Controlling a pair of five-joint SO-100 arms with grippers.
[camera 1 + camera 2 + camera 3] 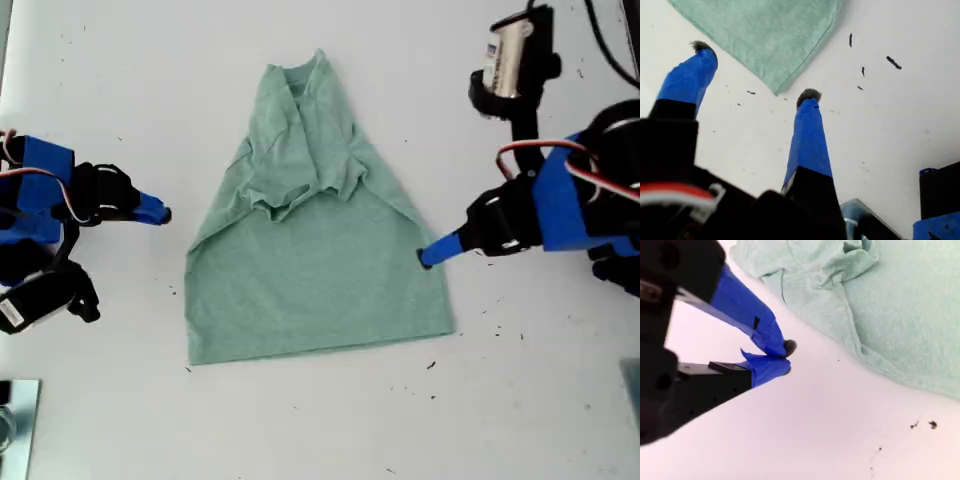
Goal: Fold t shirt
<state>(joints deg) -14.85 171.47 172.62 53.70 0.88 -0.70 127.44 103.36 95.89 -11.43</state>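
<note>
The pale sage-green t shirt (320,270) lies flat on the white table, neck toward the exterior view's top, with its sleeves bunched inward across the chest. My first gripper (428,256) is at the shirt's edge on the exterior view's right. It is open, and its two blue fingers hover well above the shirt's side edge with nothing held (756,71). My second gripper (160,213) is on the exterior view's left, shut and empty (787,357). It rests a short gap away from the shirt's side edge (855,340).
Small black specks (431,365) dot the table near the shirt's hem corner (892,62). A metal plate (18,425) sits in the exterior view's lower left corner. Cables (610,40) run at that view's upper right.
</note>
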